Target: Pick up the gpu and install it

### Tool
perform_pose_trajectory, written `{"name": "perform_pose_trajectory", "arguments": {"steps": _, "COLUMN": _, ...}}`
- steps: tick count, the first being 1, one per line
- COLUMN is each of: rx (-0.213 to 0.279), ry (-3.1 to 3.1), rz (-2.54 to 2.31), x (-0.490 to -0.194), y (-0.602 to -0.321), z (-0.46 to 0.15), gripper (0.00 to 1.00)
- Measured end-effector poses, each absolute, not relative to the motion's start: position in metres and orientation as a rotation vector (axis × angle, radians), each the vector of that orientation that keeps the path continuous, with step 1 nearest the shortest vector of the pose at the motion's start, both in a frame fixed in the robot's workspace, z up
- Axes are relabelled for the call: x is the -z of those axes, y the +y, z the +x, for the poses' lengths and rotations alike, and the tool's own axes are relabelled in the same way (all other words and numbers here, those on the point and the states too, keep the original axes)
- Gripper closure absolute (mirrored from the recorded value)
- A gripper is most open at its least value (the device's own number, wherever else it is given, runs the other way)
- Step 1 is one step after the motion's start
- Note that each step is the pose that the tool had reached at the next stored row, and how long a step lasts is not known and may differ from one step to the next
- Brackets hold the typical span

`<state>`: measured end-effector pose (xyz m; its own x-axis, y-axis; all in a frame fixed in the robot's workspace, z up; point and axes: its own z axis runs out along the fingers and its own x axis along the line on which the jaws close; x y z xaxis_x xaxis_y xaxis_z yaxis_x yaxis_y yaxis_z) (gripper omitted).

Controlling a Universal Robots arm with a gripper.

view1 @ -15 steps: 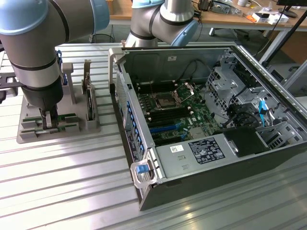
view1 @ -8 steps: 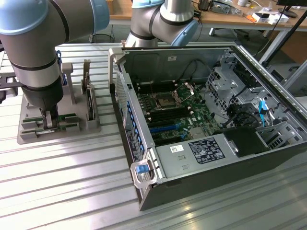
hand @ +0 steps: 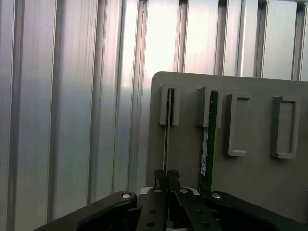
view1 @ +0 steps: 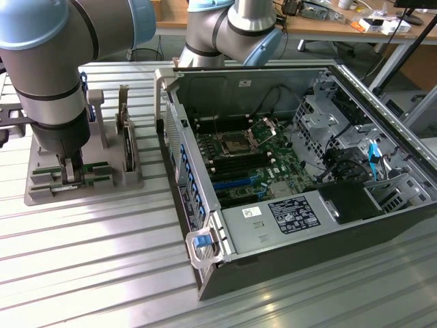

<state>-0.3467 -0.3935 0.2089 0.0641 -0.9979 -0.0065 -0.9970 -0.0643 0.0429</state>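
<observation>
Pick-up is in hand: at the exterior view's left the gripper (view1: 70, 172) is clenched on the gpu (hand: 167, 130) standing edgewise in the grey rack's (hand: 260, 192) slot, which likely calls for a straight lift.

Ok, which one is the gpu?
At the exterior view's left of the open computer case sits a grey plastic holder tray. The gpu, a thin green circuit-board stick on edge in it, is pinched between the black jaws; its neighbouring stick stands free.
</observation>
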Motion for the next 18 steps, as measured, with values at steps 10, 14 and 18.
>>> {"name": "perform_pose_trajectory", "arguments": {"steps": 10, "rx": 0.053, "ry": -2.13, "rz": 2.272, "x": -0.216, "y": -0.393, "z": -0.347, "gripper": 0.87}}
{"name": "perform_pose_trajectory", "arguments": {"steps": 14, "rx": 0.053, "ry": -2.13, "rz": 2.272, "x": -0.22, "y": -0.393, "z": -0.347, "gripper": 0.87}}
{"name": "perform_pose_trajectory", "arguments": {"steps": 18, "rx": 0.053, "ry": -2.13, "rz": 2.272, "x": -0.223, "y": -0.393, "z": -0.347, "gripper": 0.87}}
